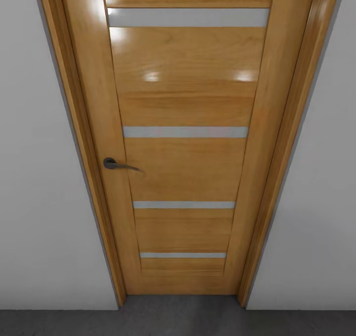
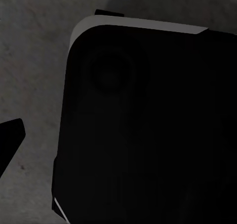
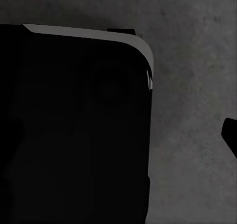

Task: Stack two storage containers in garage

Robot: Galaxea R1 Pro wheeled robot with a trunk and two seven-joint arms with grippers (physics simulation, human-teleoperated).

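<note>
The head view faces a closed wooden door (image 1: 185, 143) with a dark lever handle (image 1: 116, 165) on its left side, set between pale grey walls (image 1: 39, 202). Dark grey concrete floor (image 1: 178, 318) lies at its foot. Both wrist views show the robot's black base (image 2: 148, 130) over the floor; the grippers' finger spacing cannot be determined.

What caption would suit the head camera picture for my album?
Closed wooden door with a dark lever handle, set in pale grey walls above the dark concrete floor.
</note>
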